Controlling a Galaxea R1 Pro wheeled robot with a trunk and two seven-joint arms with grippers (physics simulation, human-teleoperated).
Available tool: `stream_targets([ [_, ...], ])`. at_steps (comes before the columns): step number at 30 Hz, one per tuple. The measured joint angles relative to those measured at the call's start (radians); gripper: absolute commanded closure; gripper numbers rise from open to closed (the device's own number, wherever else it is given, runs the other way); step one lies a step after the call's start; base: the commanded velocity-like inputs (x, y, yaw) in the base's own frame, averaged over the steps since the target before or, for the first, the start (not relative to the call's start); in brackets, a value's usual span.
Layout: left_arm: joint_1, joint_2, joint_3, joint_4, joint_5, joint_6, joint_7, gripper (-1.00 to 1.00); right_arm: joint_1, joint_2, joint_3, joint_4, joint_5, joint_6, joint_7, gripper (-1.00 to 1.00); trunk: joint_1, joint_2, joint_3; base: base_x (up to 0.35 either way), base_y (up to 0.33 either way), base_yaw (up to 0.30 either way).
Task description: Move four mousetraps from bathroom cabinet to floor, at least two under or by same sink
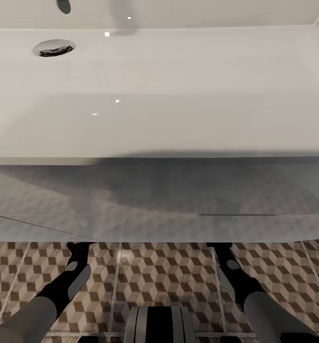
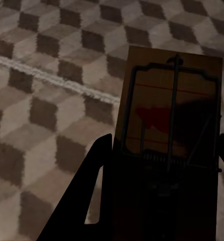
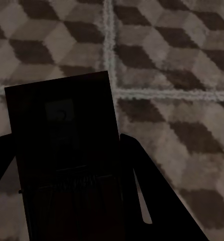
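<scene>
Cube-patterned bathroom floor [image 2: 46, 100], left claw [image 2: 157, 165] gripping tan wire-sprung mousetrap [image 2: 170, 100], right claw [image 3: 67, 170] gripping shadowed mousetrap [image 3: 62, 120]

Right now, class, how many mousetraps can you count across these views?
2. One mousetrap sits between the left gripper fingers above the tiled floor; another mousetrap, in shadow, sits between the right gripper fingers. Others may be hidden.
</scene>
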Motion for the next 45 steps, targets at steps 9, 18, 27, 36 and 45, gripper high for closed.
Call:
stream_targets([
  [9,0.0,0.05,0.016,-0.028,0.001,0.002,0.003,1.0,0.0,0.0,0.0,0.0,0.0,0.0,0.0,1.0,0.0,0.0,0.0,0.0,0.0,0.0],
  [18,0.0,0.062,0.047,-0.035,0.0,0.005,0.004,1.0,0.0,0.0,0.0,0.001,0.0,0.0,0.0,1.0,0.0,0.0,0.0,0.0,0.0,0.0],
  [27,0.0,0.06,0.049,-0.036,0.001,0.008,0.004,1.0,0.0,0.0,0.0,0.001,0.0,0.0,0.0,1.0,0.0,0.0,0.0,0.0,0.0,0.0],
  [36,0.0,0.058,0.049,-0.027,-0.002,0.016,-0.006,1.0,0.0,0.0,0.0,0.002,0.0,0.0,0.0,1.0,0.0,0.0,0.0,0.0,0.0,0.0],
  [45,0.0,0.06,0.05,0.018,-0.003,0.018,-0.008,1.0,0.0,0.0,0.0,0.002,0.0,0.0,0.0,1.0,0.0,0.0,0.0,0.0,0.0,0.0],
])
